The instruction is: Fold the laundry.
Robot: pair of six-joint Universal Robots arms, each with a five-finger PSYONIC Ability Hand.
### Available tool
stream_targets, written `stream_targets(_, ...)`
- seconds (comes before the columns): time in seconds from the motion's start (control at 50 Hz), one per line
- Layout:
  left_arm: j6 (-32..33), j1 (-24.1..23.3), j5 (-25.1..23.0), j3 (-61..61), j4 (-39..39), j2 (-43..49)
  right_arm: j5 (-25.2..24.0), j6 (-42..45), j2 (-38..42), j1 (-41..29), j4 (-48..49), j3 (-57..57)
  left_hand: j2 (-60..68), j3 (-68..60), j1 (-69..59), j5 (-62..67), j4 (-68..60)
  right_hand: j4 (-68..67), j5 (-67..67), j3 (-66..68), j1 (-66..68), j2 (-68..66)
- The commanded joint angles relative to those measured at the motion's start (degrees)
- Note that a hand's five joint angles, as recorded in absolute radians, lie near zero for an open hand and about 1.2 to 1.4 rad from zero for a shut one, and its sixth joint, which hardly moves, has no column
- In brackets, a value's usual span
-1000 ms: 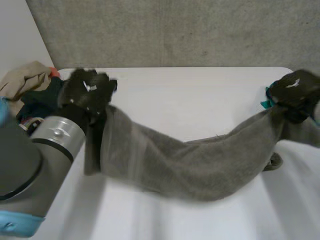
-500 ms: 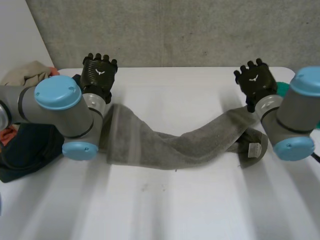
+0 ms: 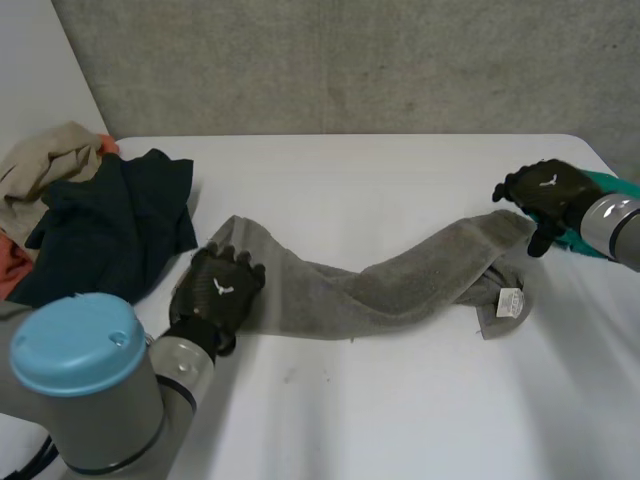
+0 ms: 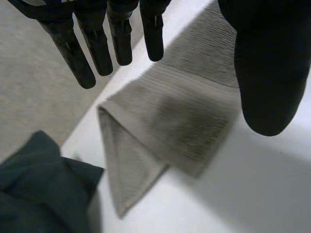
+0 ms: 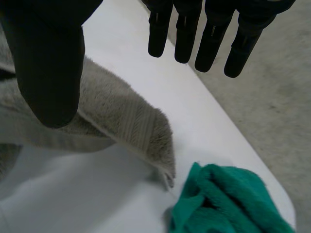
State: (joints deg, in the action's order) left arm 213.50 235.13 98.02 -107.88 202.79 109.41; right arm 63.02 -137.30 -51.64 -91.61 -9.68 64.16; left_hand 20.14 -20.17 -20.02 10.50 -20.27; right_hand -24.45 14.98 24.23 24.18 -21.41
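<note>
My left robot hand [image 3: 218, 292] sits over the L end of the grey towel [image 3: 400, 285], fingers straight & spread, thumb out to the side, nothing clamped. Can't tell if the palm touches the cloth. In the left wrist view that end shows a turned-over corner lying flat on the white surface [image 3: 400, 400], near a dark teal garment [image 3: 110, 225]. My right robot hand [image 3: 548, 190] is above the towel's R end, fingers also straight & apart, holding nothing. The towel lies as a long rumpled band across the surface btwn both hands, bowed toward me in the middle, w/ a small white tag [image 3: 510, 302] on a flap near the R end. A green cloth [image 5: 228, 208] lies just beside that end, by the surface's edge. A beige cloth [image 3: 45, 160] is piled against the dark garment's far L side.
</note>
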Motion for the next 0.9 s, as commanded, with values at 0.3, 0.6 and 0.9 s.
stream_targets(0.3,-0.45,0.33,-0.02,4.17,0.41,6.34,1.4,7.31,14.11,-0.32,14.42,-6.6,3.37,-3.34,-3.48,3.01,-3.24,-55.55,55.02,55.77,55.82,-58.58)
stream_targets(0.6,-4.94,1.91,-6.78,5.31,0.67,7.22,2.37,-0.34,-7.51,-0.41,13.99,5.0,5.38,-5.36,-5.5,5.02,-5.25,-55.55,55.02,55.77,55.82,-58.59)
stream_targets(0.9,-5.55,5.16,-13.03,14.1,-0.55,15.39,3.51,-0.25,-14.28,0.03,13.64,17.48,14.13,-14.1,-14.25,13.77,-14.0,-55.55,55.02,55.77,55.82,-58.59)
